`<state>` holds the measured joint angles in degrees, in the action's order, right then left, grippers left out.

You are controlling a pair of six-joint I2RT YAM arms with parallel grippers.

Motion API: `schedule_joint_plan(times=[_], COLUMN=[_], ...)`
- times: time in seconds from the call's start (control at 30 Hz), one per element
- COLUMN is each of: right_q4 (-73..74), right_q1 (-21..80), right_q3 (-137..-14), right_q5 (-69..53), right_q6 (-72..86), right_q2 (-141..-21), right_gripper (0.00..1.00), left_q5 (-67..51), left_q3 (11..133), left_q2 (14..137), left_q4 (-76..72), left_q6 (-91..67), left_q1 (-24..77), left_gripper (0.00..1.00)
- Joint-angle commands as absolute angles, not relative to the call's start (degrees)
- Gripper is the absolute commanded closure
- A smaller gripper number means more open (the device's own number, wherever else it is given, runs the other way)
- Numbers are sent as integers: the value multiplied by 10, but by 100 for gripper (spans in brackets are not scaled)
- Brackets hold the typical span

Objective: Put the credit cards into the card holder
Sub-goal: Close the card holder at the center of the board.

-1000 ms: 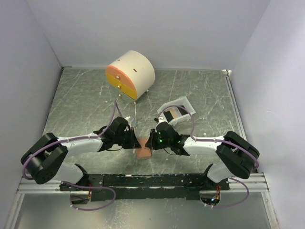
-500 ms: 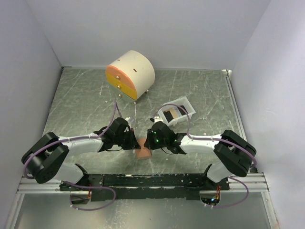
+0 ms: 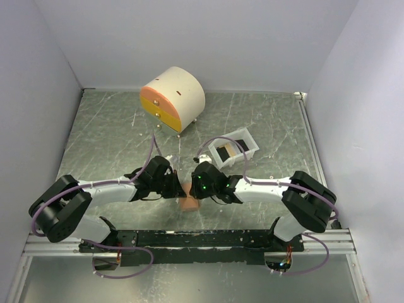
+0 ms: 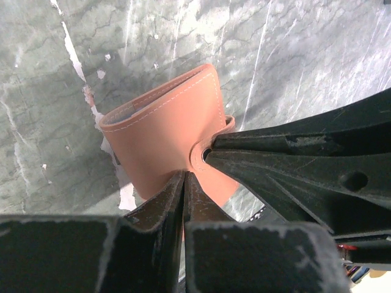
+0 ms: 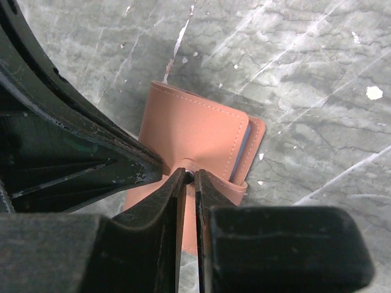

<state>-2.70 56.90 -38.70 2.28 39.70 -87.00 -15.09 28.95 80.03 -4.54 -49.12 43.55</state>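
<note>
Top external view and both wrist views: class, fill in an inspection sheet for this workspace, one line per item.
Surface: grey marbled table with white flecks.
Job's things: salmon card holder, folded, pinched from both sides; what look like dark and tan credit cards lie in the white tray.
Clutter: round cream cabinet with orange-yellow drawers.
Grippers: left gripper and right gripper are both shut on the card holder.
Cables: purple cables loop along both arms.
Surroundings: plain walls on three sides.
</note>
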Motion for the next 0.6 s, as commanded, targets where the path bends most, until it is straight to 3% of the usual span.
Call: schedule_joint_plan(times=[0.0,0.57], right_q4=[42,109], right_q1=[597,616], right_q3=[-379,-379], right_q5=[31,74], right_q6=[386,382], right_q2=[-894,-925], right_gripper=[89,96], left_q5=[-133,-120], left_q3=[283,285], left_q2=[802,792], left_q4=[-57,-43], left_q6=[-494,-502], left_q1=[440,440], left_gripper=[87,89])
